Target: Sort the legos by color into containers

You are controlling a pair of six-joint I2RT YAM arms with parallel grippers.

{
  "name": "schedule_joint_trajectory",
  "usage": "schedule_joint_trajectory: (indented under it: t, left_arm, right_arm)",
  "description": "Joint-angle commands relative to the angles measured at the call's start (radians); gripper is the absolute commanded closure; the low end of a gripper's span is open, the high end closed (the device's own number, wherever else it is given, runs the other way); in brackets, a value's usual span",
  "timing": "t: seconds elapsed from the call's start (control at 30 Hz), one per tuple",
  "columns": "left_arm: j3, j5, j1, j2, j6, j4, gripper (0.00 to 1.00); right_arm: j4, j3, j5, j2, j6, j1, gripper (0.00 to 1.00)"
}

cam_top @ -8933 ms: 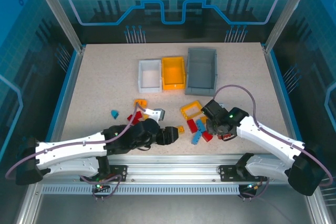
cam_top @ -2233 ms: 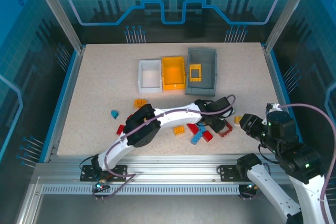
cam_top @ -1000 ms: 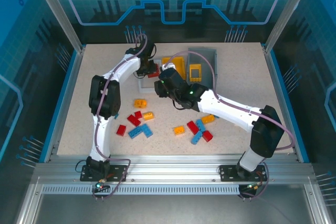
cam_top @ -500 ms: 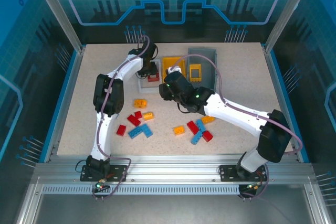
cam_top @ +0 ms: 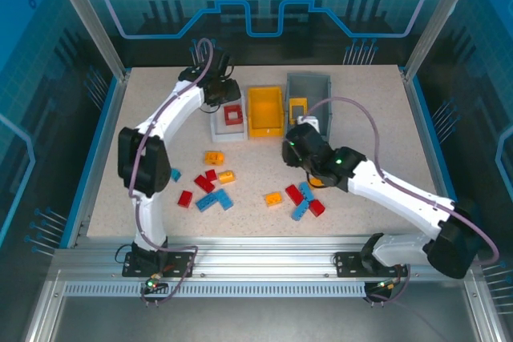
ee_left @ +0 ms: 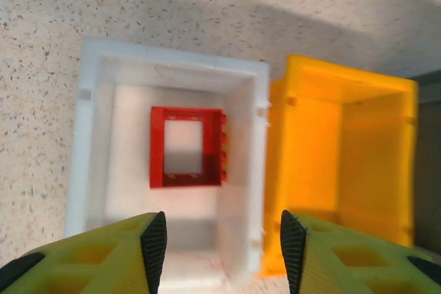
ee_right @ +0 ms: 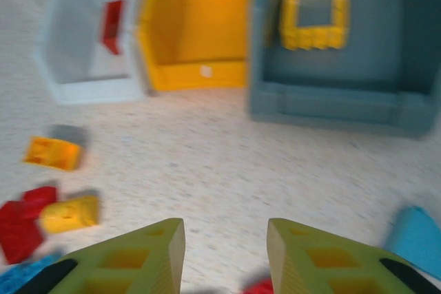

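The left gripper (ee_left: 220, 231) is held above the white bin (ee_left: 93, 135), its jaws parted and nothing caught between them. A red frame (ee_left: 187, 147) is seen lying flat on the floor of that bin, clear of the fingers (ee_left: 153, 242). Just beside it, to the right, the yellow bin (ee_left: 344, 163) is set, and no brick is seen in it.

The right gripper (ee_right: 225, 235) is held over the table (cam_top: 144, 134) in front of the grey bin (ee_right: 331, 98), its jaws likewise apart and empty. A yellow frame (ee_right: 313, 5) is seen lying in the grey bin toward its left wall.

The remaining legos are scattered on the table nearer the arm bases. On the left, an orange brick (cam_top: 213, 158), a yellow one (cam_top: 227, 176), three red ones (cam_top: 205, 182) and a blue L-piece (cam_top: 212, 203) are grouped, with a small blue piece (cam_top: 174, 174) apart at their left. On the right, an orange brick (cam_top: 273, 198) is found beside a cluster of red and blue bricks (cam_top: 305, 201), partly hidden under the right arm.
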Motion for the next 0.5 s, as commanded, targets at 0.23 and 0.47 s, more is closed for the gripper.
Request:
schedule_joint_trajectory:
  t: [0.23, 0.47]
  left_arm:
    - [-0.506, 0.123, -0.264, -0.428, -0.06, 0.313, 0.32]
    - [-0.788, 0.168, -0.459, -0.606, -0.124, 0.53, 0.28]
  right_arm:
    - [-0.117, -0.2, -0.211, 0.016, 0.135, -0.347, 0.31]
    - [-0.077, -0.134, -0.241, 0.215, 0.19, -0.401, 0.2]
